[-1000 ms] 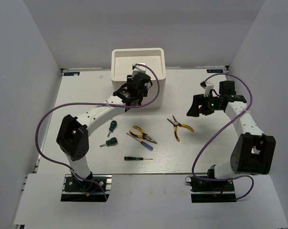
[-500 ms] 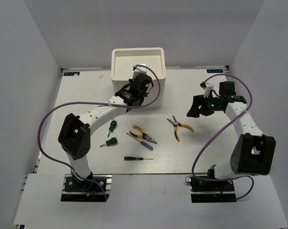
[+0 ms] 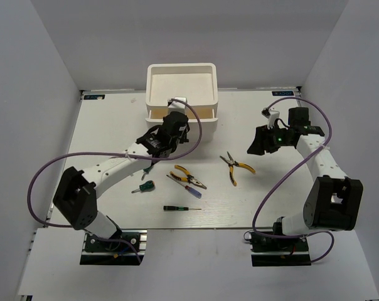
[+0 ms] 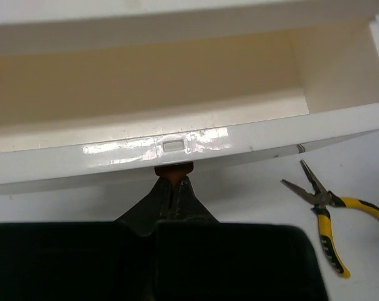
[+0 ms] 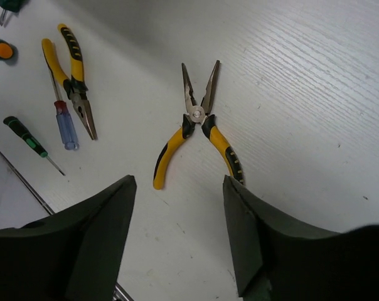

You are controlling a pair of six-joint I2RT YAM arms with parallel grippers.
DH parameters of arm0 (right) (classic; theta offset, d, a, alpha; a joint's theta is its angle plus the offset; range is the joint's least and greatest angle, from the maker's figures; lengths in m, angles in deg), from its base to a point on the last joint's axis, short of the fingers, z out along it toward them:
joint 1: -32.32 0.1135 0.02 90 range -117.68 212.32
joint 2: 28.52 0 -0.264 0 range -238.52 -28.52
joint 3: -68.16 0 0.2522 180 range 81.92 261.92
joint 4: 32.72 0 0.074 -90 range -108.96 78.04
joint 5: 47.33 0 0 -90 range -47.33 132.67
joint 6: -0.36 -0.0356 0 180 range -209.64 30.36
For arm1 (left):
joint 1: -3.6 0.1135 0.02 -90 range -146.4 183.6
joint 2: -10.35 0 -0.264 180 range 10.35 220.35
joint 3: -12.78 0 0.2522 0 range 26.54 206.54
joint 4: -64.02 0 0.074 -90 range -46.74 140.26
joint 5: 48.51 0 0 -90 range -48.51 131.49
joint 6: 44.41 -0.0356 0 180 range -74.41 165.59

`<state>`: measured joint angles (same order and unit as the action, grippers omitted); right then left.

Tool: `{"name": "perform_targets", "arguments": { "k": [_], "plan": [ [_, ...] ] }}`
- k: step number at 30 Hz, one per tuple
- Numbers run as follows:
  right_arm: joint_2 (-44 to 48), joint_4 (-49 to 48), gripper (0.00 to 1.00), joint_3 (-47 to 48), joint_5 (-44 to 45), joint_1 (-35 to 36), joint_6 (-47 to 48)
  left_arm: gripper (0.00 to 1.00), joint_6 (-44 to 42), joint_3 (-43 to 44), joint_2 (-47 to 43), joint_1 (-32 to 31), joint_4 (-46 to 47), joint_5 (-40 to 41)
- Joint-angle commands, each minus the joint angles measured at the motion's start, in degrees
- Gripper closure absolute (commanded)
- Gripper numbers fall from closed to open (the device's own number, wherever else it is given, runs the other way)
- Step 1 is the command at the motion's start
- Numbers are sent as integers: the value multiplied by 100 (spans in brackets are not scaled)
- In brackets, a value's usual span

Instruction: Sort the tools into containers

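White organizer — drawer open, brown tab pinched by left hand

R gripper spread, prob. above pliers

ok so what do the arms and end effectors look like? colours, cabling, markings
Left arm and right arm: white links, black joint housings, black base plates. A purple cable loops loosely along each. Green light on the right wrist. Left end effector and right end effector each have two dark, matte, wedge-shaped fingers. No sleeves or readable markings.
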<state>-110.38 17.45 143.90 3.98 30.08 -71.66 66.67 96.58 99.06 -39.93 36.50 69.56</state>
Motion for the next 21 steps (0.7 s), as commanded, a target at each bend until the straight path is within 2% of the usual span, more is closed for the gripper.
{"name": "perform_targets", "arguments": {
  "k": [1, 3, 5, 7, 8, 9, 10, 11, 14, 21],
  "plan": [
    [-57, 147, 39, 113, -279, 22, 258, 100, 97, -263, -380, -112, -364, -522],
    [-206, 305, 40, 244, -226, 57, 407, 100, 98, -412, -442, -182, -417, -645],
    [-356, 385, 36, 306, -60, 92, 618, 100, 168, -500, -442, -235, -417, -645],
    [-601, 385, 25, 324, 81, 180, 996, 100, 239, -553, -442, -235, -417, -645],
    [-768, 368, 23, 298, 325, 215, 1110, 95, 239, -553, -442, -235, -487, -645],
    [-857, 385, 21, 298, 415, 207, 1477, 82, 239, -466, -390, -235, -540, -645],
    [-997, 376, 18, 298, 494, 407, 1602, 49, 239, -378, -389, -235, -540, -645],
    [-1172, 385, 18, 289, 756, 452, 1717, 38, 239, -316, -389, -287, -618, -585],
    [-1445, 184, 18, 228, 1092, 602, 2332, 21, 239, -316, -642, -288, -838, -400],
    [-1903, -238, 20, 254, 1715, 944, 2816, 23, 581, -693, -1671, -288, -1585, -100]
  ]
}}
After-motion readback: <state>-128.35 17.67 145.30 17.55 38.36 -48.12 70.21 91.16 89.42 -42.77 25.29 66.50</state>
